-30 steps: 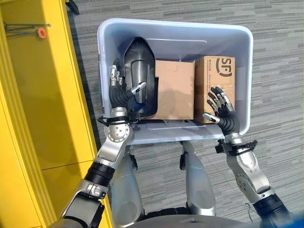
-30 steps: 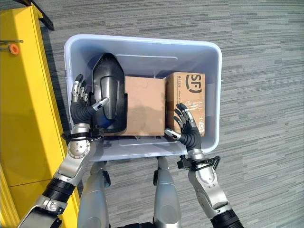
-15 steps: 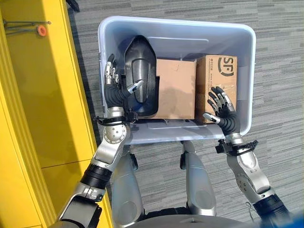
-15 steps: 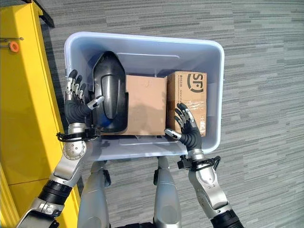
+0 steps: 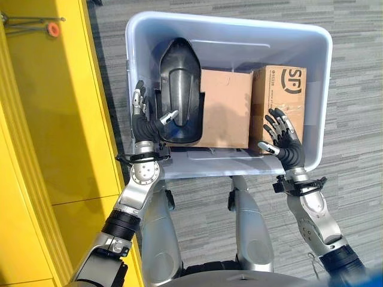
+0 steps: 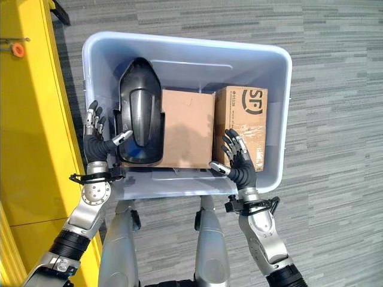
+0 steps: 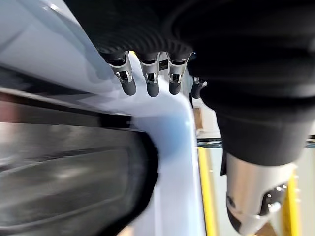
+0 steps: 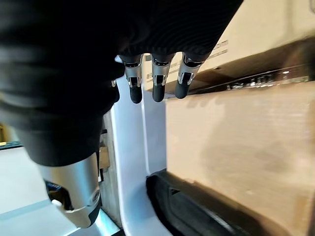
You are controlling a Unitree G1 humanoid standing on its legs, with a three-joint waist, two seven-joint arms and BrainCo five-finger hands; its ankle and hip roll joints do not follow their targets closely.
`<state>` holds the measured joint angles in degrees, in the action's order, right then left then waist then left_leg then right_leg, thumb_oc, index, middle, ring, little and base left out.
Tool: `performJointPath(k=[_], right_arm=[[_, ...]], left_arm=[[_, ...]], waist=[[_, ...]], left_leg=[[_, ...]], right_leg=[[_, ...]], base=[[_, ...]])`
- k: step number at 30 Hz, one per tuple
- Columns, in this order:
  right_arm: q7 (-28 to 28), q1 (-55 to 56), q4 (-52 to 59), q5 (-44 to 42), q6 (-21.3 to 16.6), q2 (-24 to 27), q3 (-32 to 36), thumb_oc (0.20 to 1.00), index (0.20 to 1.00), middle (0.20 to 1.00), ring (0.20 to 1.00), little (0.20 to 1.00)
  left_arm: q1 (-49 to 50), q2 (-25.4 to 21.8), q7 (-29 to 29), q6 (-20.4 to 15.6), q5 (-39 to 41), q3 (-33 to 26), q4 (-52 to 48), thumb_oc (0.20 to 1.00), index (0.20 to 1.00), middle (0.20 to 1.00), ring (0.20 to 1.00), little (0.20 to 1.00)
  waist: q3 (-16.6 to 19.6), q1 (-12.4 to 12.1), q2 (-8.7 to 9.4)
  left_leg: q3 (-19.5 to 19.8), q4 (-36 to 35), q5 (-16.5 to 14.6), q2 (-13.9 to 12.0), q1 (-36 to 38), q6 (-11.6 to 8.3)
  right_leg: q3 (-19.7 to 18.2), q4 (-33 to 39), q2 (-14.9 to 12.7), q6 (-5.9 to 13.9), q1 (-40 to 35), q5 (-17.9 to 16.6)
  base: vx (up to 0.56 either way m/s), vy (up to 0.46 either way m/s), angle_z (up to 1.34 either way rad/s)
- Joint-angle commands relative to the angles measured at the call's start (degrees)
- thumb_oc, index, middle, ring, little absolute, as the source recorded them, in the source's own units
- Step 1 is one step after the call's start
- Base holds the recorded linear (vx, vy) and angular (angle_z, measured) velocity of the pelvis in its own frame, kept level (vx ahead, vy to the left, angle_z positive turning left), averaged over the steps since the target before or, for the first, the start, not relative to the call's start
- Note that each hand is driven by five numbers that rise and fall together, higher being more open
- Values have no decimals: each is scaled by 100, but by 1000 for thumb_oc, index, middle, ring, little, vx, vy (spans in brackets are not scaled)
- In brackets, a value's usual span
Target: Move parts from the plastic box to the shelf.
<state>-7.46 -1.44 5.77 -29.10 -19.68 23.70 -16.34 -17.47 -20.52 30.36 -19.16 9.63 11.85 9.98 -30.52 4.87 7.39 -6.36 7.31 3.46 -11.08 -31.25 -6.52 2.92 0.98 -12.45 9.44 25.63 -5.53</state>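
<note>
A pale blue plastic box (image 5: 227,33) stands on the floor and holds a black moulded part (image 5: 178,89) at its left, a plain cardboard box (image 5: 224,107) in the middle and a printed cardboard box (image 5: 278,98) at the right. My left hand (image 5: 143,119) is open at the box's left wall, its thumb resting against the black part (image 7: 64,182) and its fingers (image 7: 147,78) along the wall. My right hand (image 5: 284,140) is open over the near end of the printed box (image 8: 236,132), fingers (image 8: 157,73) spread and straight. The yellow shelf (image 5: 54,119) stands to the left.
Grey striped carpet (image 5: 353,179) surrounds the plastic box. An orange-capped hook (image 5: 52,28) sticks out of the yellow shelf at the upper left. The shelf's edge runs close beside the box's left wall.
My left hand has slid back toward me along the box's left wall, thumb still at the black part. The whole view has shifted slightly; my right hand keeps its place on the printed box.
</note>
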Motion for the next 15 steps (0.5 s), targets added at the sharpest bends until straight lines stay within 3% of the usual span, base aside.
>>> performJointPath(k=[1,15], right_arm=[[-8,178,440,-69,-329,212,286,1000,1000,1000,1000,1000],[-3,162,378,-128,-345,238,208,1000,1000,1000,1000,1000]], left_arm=[[-230,-85,53,-188,8,-179,-6,1000,1000,1000,1000,1000],[-472,-16,154,-3,131,-71,1056,1000,1000,1000,1000,1000]], waist=[[84,-33,153],[74,39,283]], left_leg=[[311,75,255,-352,117,-248],[313,86,280,-356,-75,-243]], right_leg=[[-177,-715,-297,173,236,-287],[-179,-704,-254,167,387,-315]], base=[[-10,7,3],[0,0,0]])
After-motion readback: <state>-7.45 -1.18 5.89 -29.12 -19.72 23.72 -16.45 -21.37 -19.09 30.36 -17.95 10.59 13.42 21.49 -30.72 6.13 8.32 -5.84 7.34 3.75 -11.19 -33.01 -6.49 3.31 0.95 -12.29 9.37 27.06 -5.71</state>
